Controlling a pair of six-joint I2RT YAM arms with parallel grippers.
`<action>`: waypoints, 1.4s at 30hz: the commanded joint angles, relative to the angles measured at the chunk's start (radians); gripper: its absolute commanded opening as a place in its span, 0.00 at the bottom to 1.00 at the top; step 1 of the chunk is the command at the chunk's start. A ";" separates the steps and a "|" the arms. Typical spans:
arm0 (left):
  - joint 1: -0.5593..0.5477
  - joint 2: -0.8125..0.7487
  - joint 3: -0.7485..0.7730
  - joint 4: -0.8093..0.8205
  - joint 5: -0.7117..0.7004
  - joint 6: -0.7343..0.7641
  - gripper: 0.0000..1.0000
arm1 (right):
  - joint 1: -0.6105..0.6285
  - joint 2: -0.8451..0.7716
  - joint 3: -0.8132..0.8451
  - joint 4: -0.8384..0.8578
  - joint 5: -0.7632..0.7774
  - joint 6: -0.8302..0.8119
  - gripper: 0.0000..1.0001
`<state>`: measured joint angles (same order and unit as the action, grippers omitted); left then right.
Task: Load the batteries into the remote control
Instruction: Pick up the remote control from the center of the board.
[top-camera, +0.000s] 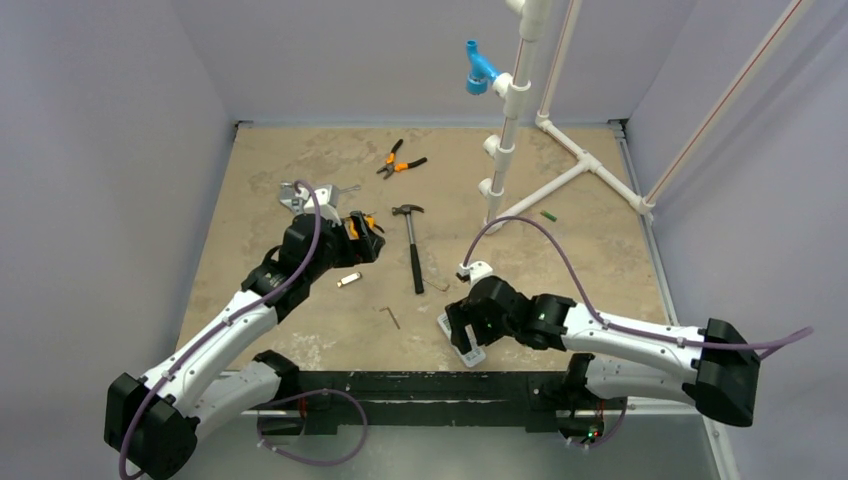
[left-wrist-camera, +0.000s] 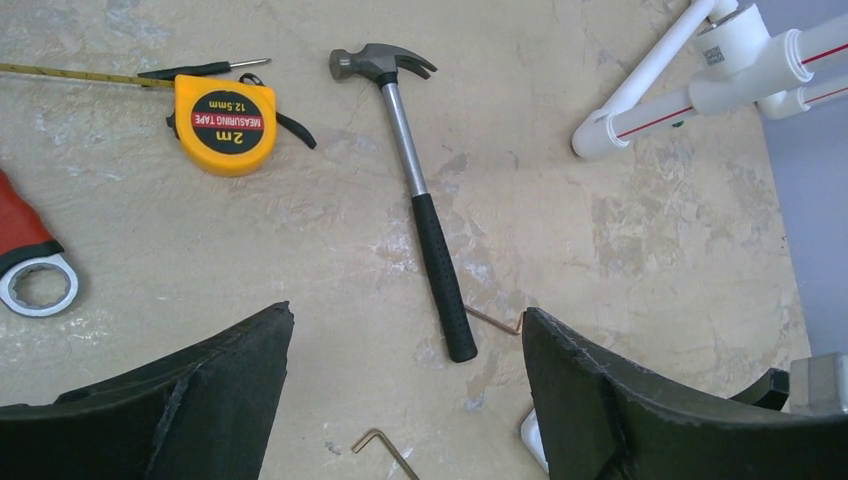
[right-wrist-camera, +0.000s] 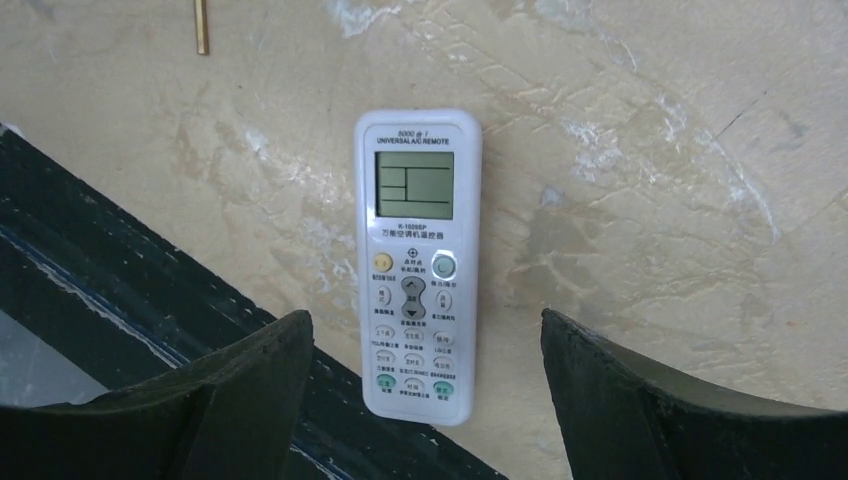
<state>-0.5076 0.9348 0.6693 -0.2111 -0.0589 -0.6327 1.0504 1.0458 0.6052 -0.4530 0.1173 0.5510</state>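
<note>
**Both grippers spread wide, remote lying free**

On the tan table (top-camera: 300, 180), a white pipe frame (top-camera: 510, 110) stands at the far right. The left gripper (left-wrist-camera: 405, 308) hangs with its jaws released and nothing between them, to the left of the hammer (left-wrist-camera: 430, 220). The right gripper (right-wrist-camera: 422, 318) is parted too, its fingers on either side of the remote control (right-wrist-camera: 417, 265) without touching it. The remote lies face up, its button end close to the dark strip at the near edge. One green battery (top-camera: 548, 214) lies well apart, by the pipe frame's base.

You've got: one remote (right-wrist-camera: 417, 265), one hammer (top-camera: 412, 245), one pliers (top-camera: 400, 160), one tape measure (left-wrist-camera: 222, 122), two hex keys (left-wrist-camera: 490, 320), one battery (top-camera: 548, 214) visible.
</note>
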 joint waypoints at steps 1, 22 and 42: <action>-0.005 -0.013 0.038 0.003 0.018 -0.001 0.82 | 0.068 0.005 -0.038 0.036 0.127 0.111 0.82; -0.006 0.049 0.089 -0.023 0.054 -0.067 0.80 | 0.288 0.209 -0.010 -0.074 0.307 0.236 0.45; -0.005 0.071 0.189 0.066 0.330 -0.268 0.76 | -0.008 0.137 0.261 0.289 0.218 -0.080 0.00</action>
<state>-0.5076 1.0016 0.8230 -0.2348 0.1699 -0.8177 1.1183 1.1526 0.7929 -0.3218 0.4671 0.5392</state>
